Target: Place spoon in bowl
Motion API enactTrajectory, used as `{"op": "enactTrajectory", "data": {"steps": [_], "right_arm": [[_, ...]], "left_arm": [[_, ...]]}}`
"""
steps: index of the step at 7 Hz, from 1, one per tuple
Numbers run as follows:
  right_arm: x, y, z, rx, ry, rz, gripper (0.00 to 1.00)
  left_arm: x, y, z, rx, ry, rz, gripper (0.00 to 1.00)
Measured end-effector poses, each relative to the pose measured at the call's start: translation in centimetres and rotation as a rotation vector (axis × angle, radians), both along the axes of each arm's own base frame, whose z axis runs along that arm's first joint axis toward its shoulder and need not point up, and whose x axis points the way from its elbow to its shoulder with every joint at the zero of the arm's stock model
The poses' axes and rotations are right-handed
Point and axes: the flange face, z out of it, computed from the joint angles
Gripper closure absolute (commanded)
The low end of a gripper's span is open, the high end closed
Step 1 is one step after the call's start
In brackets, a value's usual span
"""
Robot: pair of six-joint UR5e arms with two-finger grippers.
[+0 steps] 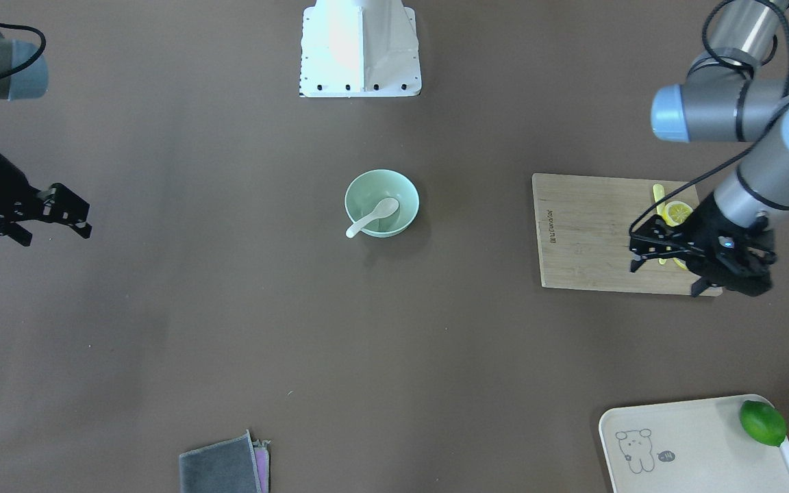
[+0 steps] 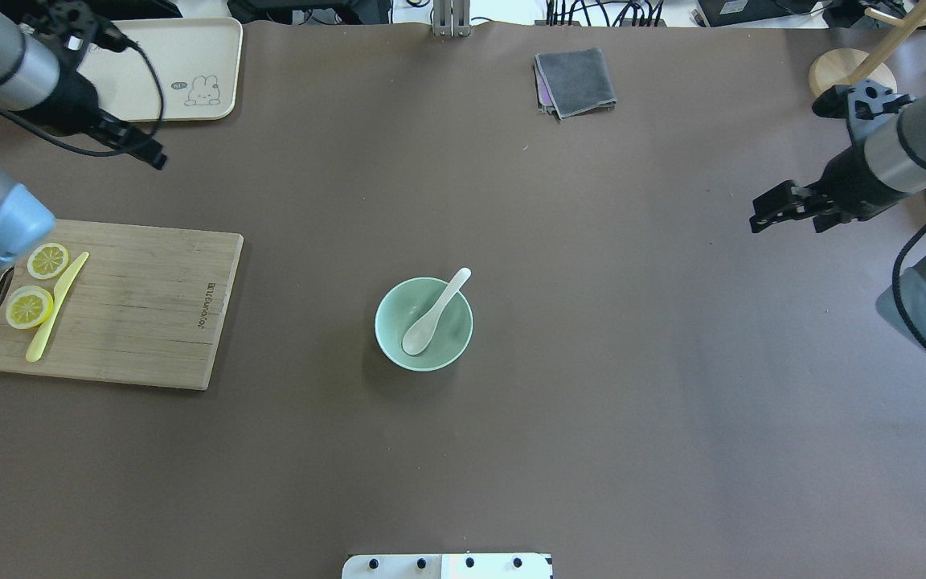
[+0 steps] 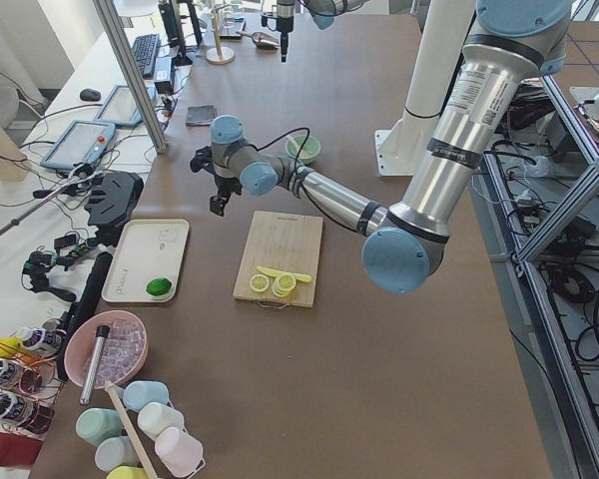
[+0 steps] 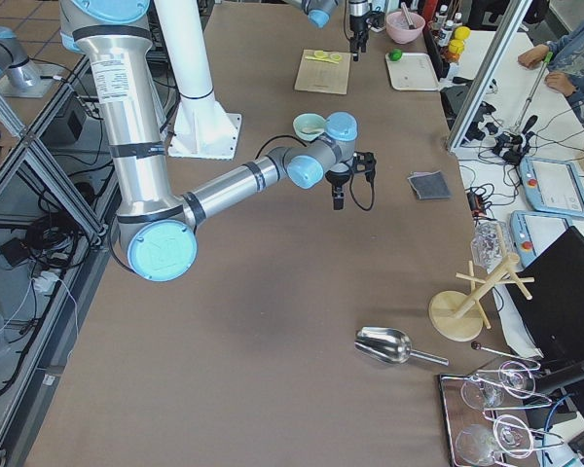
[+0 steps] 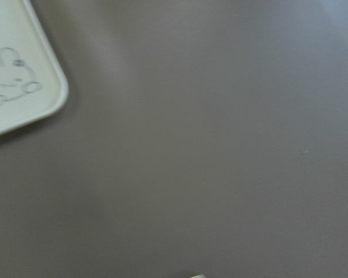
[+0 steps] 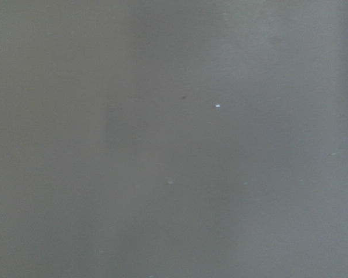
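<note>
Nearest the robot, at the table's edge, we find the white metal base plate (image 2: 447, 565) with its row of black bolt heads. Beyond it, at mid-table on the dark brown table cover (image 2: 632, 418), the round pale mint-green bowl (image 2: 389, 326) stands upright. The small glossy white soup spoon (image 2: 436, 312) lies inside it. Its scoop rests low in the bowl on the near side, and its handle leans on the far rim, with the tip jutting just past it. Neither gripper touches spoon or bowl.

At about the same depth, to the robot's left, lies the rectangular bamboo cutting board (image 2: 149, 314). It carries three round lemon slices (image 2: 30, 306) and a thin yellow plastic knife (image 2: 57, 305) just beside them.

Farther out, the left gripper (image 1: 635, 250) hangs above the table between the board and the tray, with its fingers spread and holding nothing. The right gripper (image 1: 85, 220) hovers well to the bowl's right, likewise spread and empty.

At the far edge we note the cream rectangular tray (image 2: 182, 56) with a rabbit drawing, a green lime (image 1: 763, 422) on it, and the folded grey cloth (image 2: 579, 80).
</note>
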Motion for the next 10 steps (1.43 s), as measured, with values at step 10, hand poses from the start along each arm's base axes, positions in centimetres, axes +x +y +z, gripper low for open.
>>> {"op": "enactTrajectory", "data": {"steps": [10], "right_arm": [[21.5,5.9,14.4,0.106,0.042,-0.035,0.00]], "left_arm": [[-24.4,10.8,15.4,-0.177,-0.157,-0.196,0.02]]}}
